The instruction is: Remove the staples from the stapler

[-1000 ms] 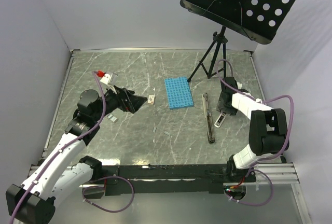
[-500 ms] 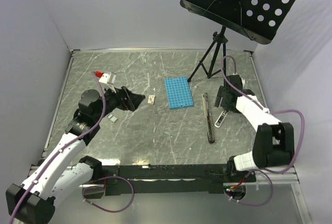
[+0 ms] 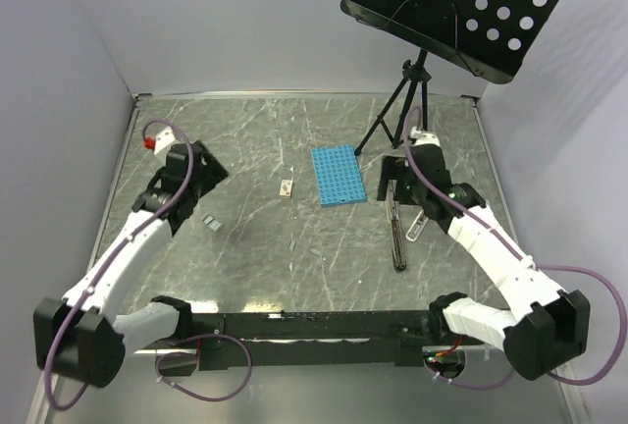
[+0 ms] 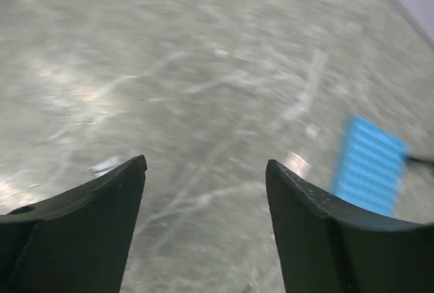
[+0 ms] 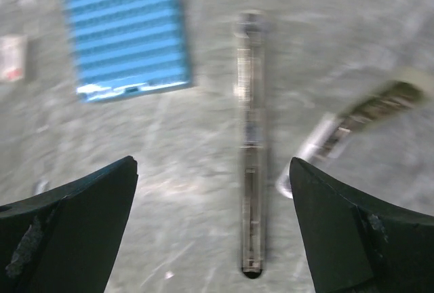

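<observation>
Both grippers spread and empty; stapler lies on the worktop, right of centre in the top view.

The slim black bar-shaped stapler with a silver strip (image 3: 397, 235) (image 5: 249, 164) lies flat on the grey marbled worktop (image 3: 255, 130), just right of the blue studded rectangular plate (image 3: 338, 176) (image 5: 125, 32), with a short silver metal piece (image 3: 416, 228) (image 5: 339, 133) close on its right. Right gripper (image 3: 392, 186) (image 5: 211, 169) hovers over the stapler's far end, fingers wide apart, pinching nothing; in the wrist view the stapler sits between them, nearer the right one. Left gripper (image 3: 214, 167) (image 4: 205, 167) is at upper left, spread, holding nothing. Tiny flat grey staples (image 3: 210, 221) lie left of centre; a small tan-white block (image 3: 286, 187) sits left of the plate.
</observation>
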You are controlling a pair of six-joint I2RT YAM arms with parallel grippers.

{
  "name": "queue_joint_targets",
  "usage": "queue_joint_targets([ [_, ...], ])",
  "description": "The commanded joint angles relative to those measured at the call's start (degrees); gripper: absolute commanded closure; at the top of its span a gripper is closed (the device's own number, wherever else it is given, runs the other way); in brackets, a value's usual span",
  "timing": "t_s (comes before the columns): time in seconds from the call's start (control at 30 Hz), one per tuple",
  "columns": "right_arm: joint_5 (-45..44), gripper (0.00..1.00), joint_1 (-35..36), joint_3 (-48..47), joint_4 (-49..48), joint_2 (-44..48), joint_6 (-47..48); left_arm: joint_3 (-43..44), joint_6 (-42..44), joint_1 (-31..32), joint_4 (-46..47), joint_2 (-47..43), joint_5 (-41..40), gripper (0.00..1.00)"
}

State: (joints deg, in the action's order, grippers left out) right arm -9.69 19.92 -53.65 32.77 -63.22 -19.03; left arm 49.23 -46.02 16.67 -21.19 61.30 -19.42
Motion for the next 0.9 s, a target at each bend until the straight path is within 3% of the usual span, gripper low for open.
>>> queue_joint_targets([
  [0.0,3.01,0.0,4.5,-0.67,-5.52,2.66,-0.92,3.67,-8.29,-5.57,-8.85,6.09,-8.0,0.28],
  [0.1,6.43,0.0,4.86,0.21,-7.11,3.28,-0.66,4.64,-12.95,-12.06,-11.41,11.8,-5.83,0.41],
  [0.2,8.72,0.0,5.04,0.74,-7.64,4.24,0.04,3.94,-12.96,-18.48,-9.5,17.86,-0.64,0.75],
  [0.23,9.25,0.0,5.13,0.91,-7.72,4.51,0.3,4.03,-12.08,-19.29,-9.4,19.63,-0.18,0.99],
  [0.43,11.01,0.0,5.13,1.53,-8.17,6.36,1.54,7.63,-9.35,-20.18,-9.66,29.66,3.58,0.99],
  [0.6,11.98,0.0,5.13,1.18,-8.17,5.65,1.98,3.59,-9.35,-19.83,-6.5,30.02,8.87,0.99],
  [0.87,10.58,0.0,5.13,1.09,-8.08,4.86,4.17,0.52,-12.07,-18.78,-11.68,29.5,9.14,0.99],
])
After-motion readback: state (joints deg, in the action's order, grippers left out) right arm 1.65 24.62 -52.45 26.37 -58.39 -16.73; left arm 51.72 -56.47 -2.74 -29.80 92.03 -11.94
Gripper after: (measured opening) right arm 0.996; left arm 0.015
